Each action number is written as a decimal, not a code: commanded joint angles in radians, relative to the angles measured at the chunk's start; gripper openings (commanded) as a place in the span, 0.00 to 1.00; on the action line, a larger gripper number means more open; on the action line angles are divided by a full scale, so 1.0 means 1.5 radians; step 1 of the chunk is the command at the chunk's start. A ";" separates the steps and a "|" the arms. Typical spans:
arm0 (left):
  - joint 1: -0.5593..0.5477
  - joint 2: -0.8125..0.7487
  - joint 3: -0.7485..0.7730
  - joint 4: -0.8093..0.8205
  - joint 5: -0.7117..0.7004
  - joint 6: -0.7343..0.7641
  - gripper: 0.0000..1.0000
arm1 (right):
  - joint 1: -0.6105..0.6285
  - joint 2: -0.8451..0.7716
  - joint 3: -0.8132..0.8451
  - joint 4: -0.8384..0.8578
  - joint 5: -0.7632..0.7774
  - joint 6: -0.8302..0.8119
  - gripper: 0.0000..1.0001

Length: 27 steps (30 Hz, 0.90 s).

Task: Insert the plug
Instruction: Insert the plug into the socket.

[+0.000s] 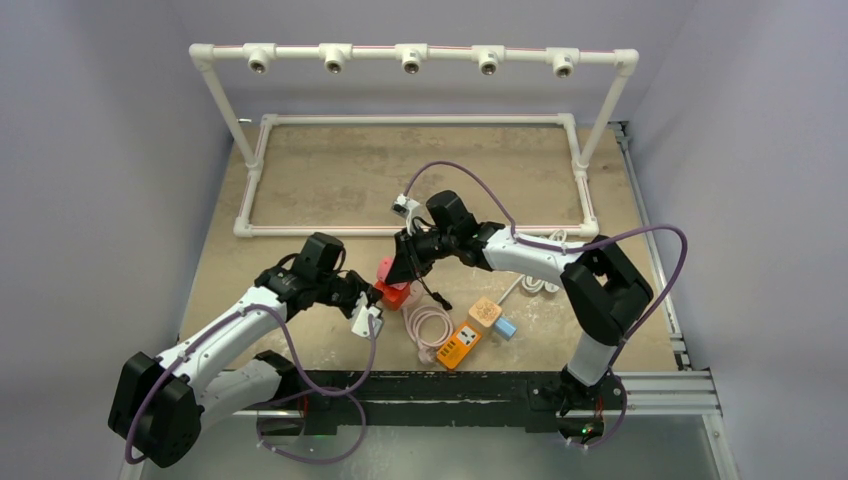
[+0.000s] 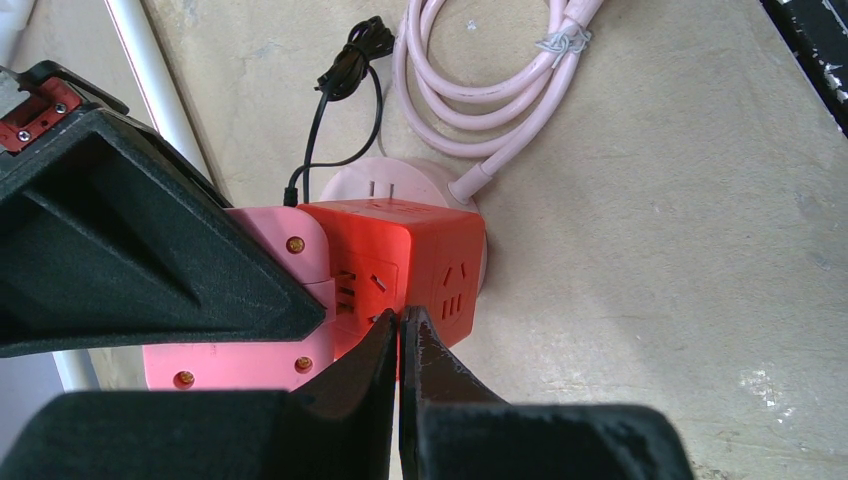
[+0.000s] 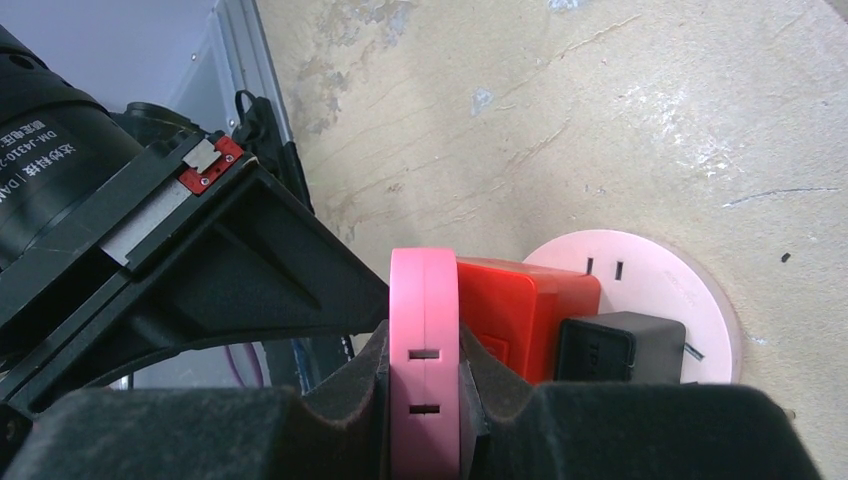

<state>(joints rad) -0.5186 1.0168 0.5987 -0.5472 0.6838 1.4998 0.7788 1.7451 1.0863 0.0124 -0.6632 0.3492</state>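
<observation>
Pink disc in right claw, overhead unclear

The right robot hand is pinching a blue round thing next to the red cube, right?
No, the round thing is pink, not blue. The right gripper does pinch it next to the red cube, as the right wrist view shows.

Looks like a robotics lab test cell. Boxed in by plain lavender panels around a scuffed, worn surface. Fitted with a left arm and a right arm bolted to a black rail, trailing purple cables. Rigged at the back with a white pipe frame.
</observation>
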 commanded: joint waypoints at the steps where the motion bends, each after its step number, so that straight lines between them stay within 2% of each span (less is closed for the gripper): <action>1: -0.004 0.012 0.006 -0.033 -0.004 -0.017 0.00 | 0.002 0.043 -0.038 -0.078 0.094 -0.049 0.00; 19: -0.004 0.011 0.007 -0.035 0.007 -0.021 0.00 | 0.004 0.060 -0.037 -0.108 0.125 -0.056 0.00; 27: -0.004 0.008 0.013 -0.040 0.012 -0.024 0.00 | 0.015 0.061 -0.032 -0.158 0.183 -0.072 0.00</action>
<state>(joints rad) -0.5186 1.0180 0.6006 -0.5488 0.6872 1.4929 0.7895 1.7542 1.0863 -0.0013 -0.6247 0.3470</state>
